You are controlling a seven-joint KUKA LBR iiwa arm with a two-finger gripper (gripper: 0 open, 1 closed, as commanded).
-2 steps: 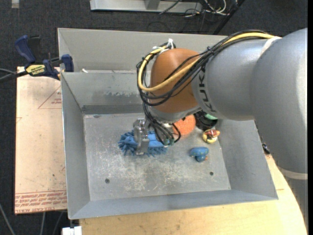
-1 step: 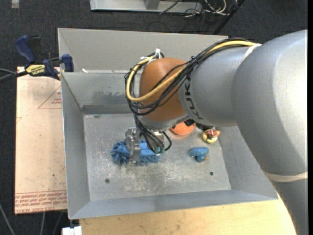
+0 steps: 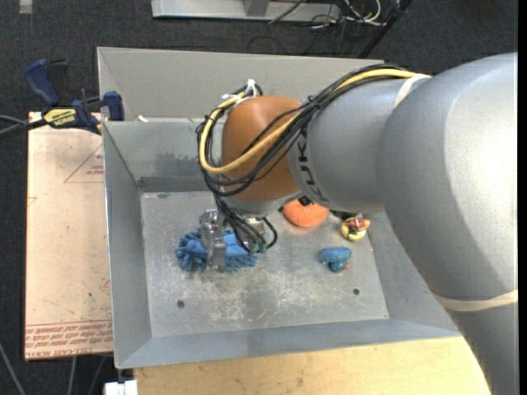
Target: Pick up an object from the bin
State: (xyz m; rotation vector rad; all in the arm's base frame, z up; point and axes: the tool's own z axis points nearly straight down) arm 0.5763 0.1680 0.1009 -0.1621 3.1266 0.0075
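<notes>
My gripper reaches down at the left middle of the bin floor, right on top of a blue fuzzy, fringed thing. Its metal fingers press into that blue thing, whose fringe spreads out on both sides of them. Whether the fingers grip it I cannot make out. An orange rounded thing lies just right of the gripper, partly under the arm.
A small blue lump lies on the floor to the right. A little yellow, red and black toy sits beyond it near the right wall. The arm and its orange cover hang over the back half of the bin.
</notes>
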